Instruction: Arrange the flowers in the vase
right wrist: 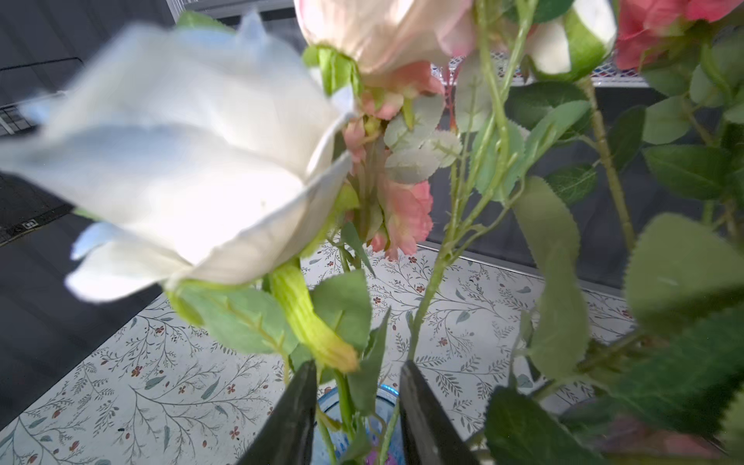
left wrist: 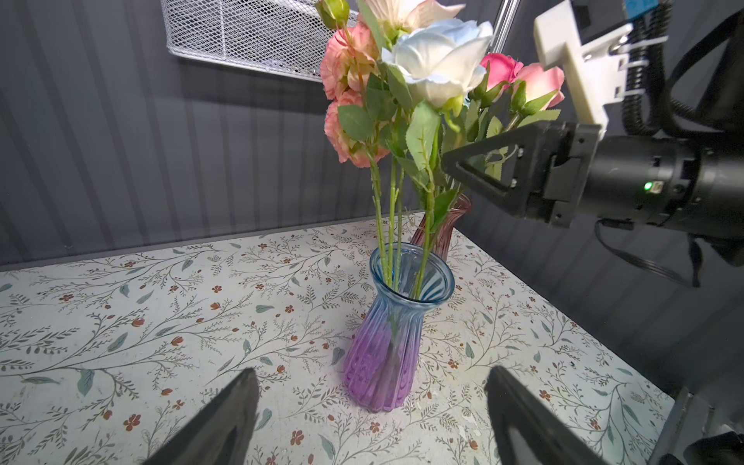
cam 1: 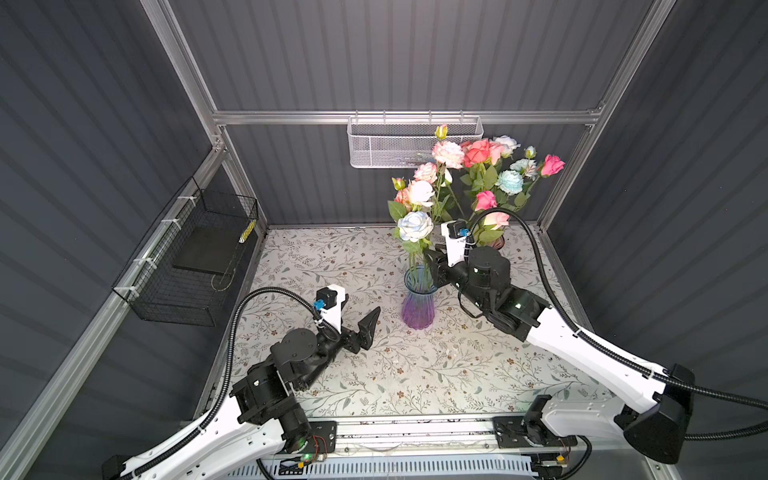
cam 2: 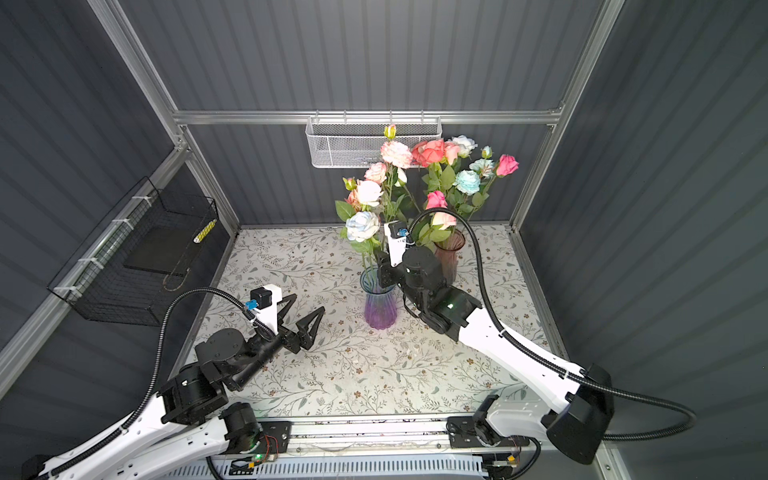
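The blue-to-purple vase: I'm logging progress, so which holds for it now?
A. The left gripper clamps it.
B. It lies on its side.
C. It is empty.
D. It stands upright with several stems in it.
D: the blue-to-purple vase stands upright, and several green stems, one bearing the white-blue rose, run down into its mouth.

The front vase (cam 1: 419,305) stands near the middle of the table (cam 1: 316,257), with several flowers (cam 1: 415,208) in it. The rear vase (cam 2: 449,254) stands behind it and to its right, near the back wall, and holds a larger bunch (cam 1: 498,170). The right gripper (right wrist: 356,370) sits just above the front vase's rim, with stems between its parted jaws, seemingly untouched. The left gripper (cam 2: 307,303) lies left of the front vase, well apart. A mesh basket (cam 1: 411,143) hangs on the back rail, and a wire basket (cam 1: 187,266) hangs on the left wall.
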You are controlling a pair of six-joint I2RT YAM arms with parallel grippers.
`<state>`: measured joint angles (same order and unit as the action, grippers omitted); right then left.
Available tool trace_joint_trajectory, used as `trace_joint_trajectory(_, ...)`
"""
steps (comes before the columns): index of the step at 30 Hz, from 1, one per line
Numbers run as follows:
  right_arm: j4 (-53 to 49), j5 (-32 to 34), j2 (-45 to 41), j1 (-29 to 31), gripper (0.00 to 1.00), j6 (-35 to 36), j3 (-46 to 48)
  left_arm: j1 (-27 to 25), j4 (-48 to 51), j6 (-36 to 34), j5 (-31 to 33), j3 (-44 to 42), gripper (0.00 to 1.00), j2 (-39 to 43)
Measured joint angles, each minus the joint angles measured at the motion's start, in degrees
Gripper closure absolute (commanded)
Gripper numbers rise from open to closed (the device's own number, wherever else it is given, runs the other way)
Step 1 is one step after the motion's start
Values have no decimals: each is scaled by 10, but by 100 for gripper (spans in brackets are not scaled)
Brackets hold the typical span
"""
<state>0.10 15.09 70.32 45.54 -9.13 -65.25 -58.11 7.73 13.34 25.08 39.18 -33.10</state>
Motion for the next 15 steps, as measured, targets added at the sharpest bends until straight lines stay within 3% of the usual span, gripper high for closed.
trace_joint_trajectory(15, -46, 2, -62, 34, 53, -9, -3, 0, 2, -5, 5, 4, 8, -13)
